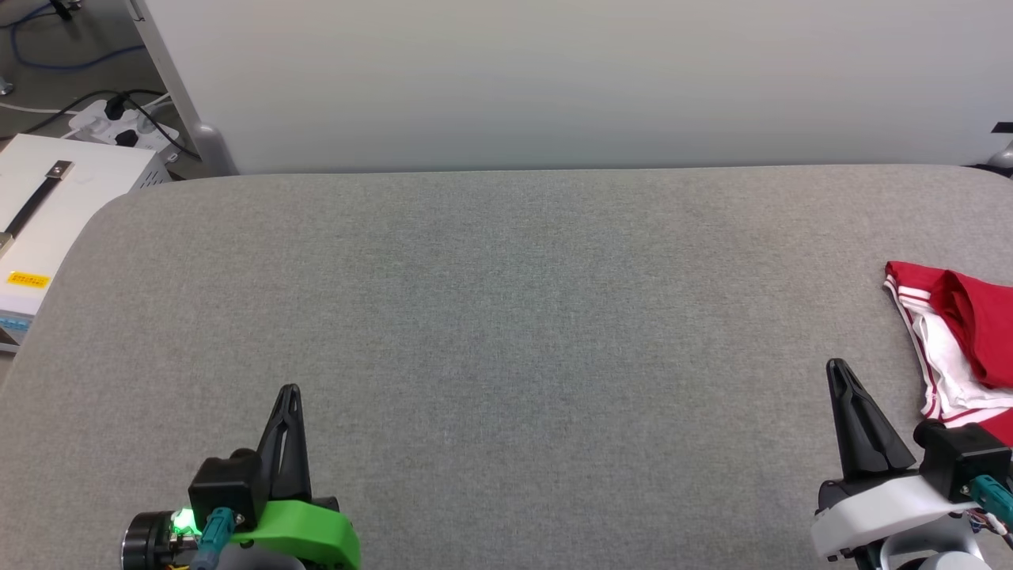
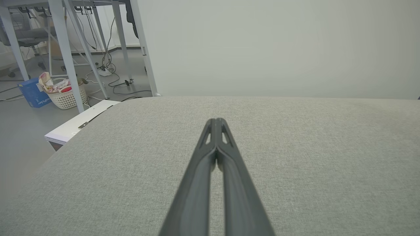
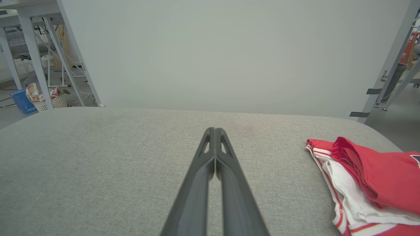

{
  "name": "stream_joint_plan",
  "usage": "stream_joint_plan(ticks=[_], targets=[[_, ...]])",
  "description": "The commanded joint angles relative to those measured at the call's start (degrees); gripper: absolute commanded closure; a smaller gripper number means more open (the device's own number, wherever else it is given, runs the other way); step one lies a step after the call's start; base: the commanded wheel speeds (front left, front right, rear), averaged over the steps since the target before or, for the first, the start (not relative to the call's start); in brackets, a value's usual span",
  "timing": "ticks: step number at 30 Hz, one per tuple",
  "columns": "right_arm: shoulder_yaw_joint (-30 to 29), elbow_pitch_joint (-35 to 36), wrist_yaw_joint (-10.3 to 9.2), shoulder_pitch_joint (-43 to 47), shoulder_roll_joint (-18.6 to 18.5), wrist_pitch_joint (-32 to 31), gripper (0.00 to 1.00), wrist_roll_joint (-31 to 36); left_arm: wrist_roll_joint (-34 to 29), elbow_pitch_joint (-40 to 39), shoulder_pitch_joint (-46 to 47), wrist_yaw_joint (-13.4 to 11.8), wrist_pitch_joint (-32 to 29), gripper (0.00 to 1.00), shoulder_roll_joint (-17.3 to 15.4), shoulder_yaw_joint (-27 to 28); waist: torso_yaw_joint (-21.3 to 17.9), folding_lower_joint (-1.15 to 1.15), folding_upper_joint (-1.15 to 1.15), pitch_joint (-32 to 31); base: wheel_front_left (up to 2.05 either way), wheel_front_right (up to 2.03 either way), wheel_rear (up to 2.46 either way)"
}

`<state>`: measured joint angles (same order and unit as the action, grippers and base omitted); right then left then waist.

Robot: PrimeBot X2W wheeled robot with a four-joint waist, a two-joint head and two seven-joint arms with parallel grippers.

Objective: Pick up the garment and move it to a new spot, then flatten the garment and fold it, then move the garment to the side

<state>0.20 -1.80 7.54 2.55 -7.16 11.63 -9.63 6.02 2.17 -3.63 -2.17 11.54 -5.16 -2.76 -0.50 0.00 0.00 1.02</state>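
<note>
left gripper and right gripper hover empty, fingers pressed together, over the grey padded table, with the folded red and white jersey t-shirt at its right edge, likely soft, light and limp, best pinched at the striped trim

Both arms sit low and wide apart, fingers pointing forward. The left gripper, on a green wrist mount, has its fingers pressed together. The right gripper, on a white mount, is closed the same way.
</note>
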Motion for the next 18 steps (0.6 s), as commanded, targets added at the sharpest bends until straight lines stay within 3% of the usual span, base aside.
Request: stream_joint_plan(ticks=[1, 18], targets=[[-0.05, 0.39, -0.01, -0.53, 0.32, -0.38, 1.0, 0.61, -0.48, -0.27, 0.76, 0.47, -0.39, 1.0, 0.3, 0.3, 0.01, 0.0, 0.0, -0.02, 0.0, 0.0, 0.0], [-0.08, 0.66, -0.02, -0.93, 1.1, -2.59, 1.0, 2.38, -1.57, -0.65, 1.33, 0.8, -2.58, 1.0, 0.69, 0.78, 0.11, 0.0, 0.0, -0.21, 0.0, 0.0, 0.0]])
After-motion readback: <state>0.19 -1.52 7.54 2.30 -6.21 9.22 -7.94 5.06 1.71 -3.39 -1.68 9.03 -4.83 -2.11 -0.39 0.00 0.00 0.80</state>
